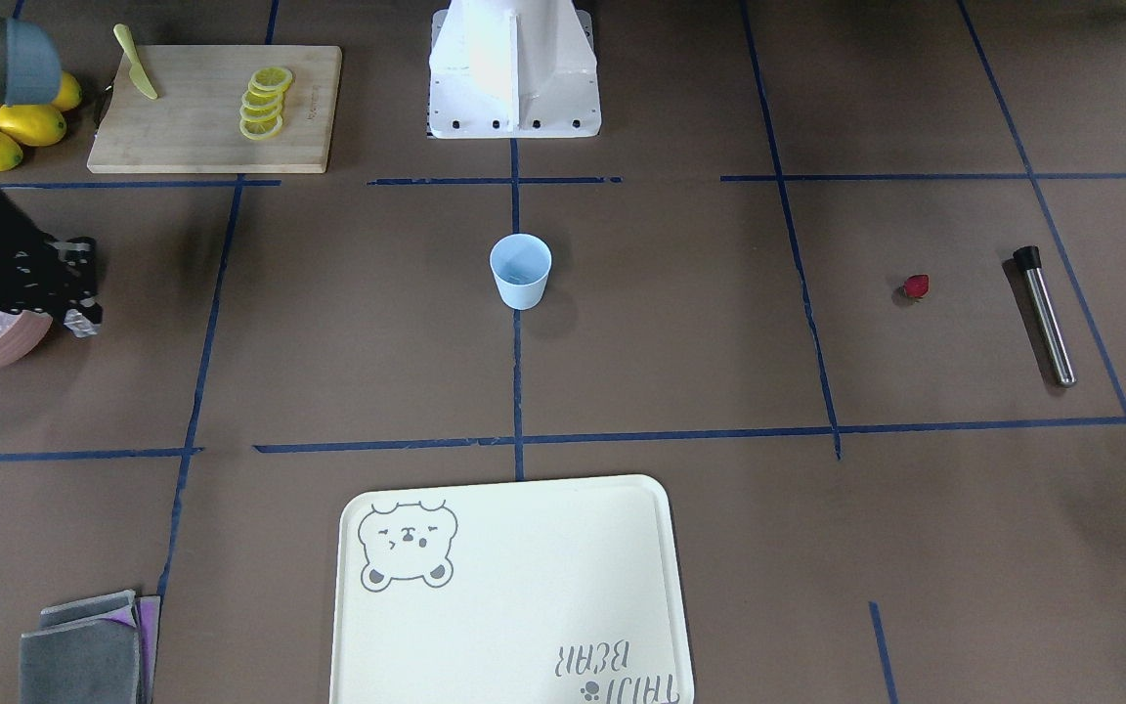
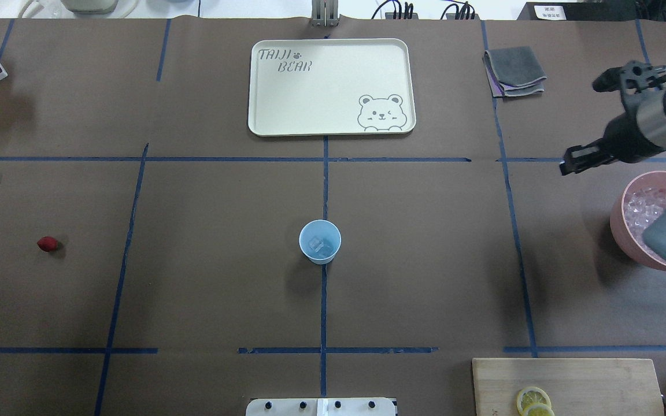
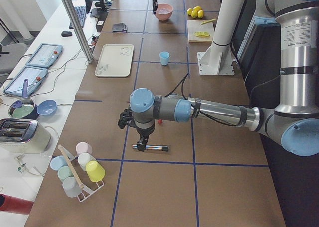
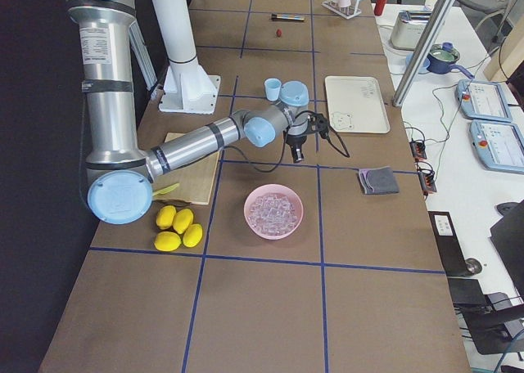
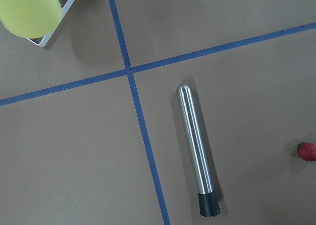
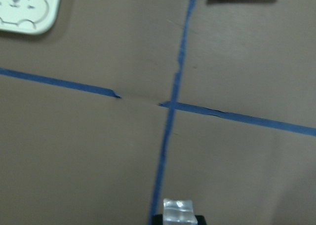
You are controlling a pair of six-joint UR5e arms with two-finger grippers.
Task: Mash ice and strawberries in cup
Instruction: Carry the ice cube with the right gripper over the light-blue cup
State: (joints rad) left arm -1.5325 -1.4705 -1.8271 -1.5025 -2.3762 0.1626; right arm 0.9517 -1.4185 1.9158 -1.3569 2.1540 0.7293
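The pale blue cup (image 2: 320, 241) stands upright at the table's middle, also in the front view (image 1: 521, 272), with an ice cube (image 2: 321, 247) in it. My right gripper (image 2: 568, 164) hangs beside the pink bowl (image 2: 618, 222) of ice and is shut on one ice cube (image 6: 177, 211). The strawberry (image 2: 47, 244) lies on the table's left side, but at the right edge in the left wrist view (image 5: 306, 151). A steel muddler (image 5: 196, 148) lies next to it. My left gripper (image 3: 142, 144) hovers over the muddler; it is open.
A cream bear tray (image 2: 333, 121) lies beyond the cup. A grey cloth (image 2: 515, 70) lies at the far right. A cutting board (image 1: 162, 137) with lemon slices (image 1: 265, 101) and whole lemons (image 1: 6, 132) sit near the robot's right. A cup rack (image 3: 77, 170) stands past the muddler.
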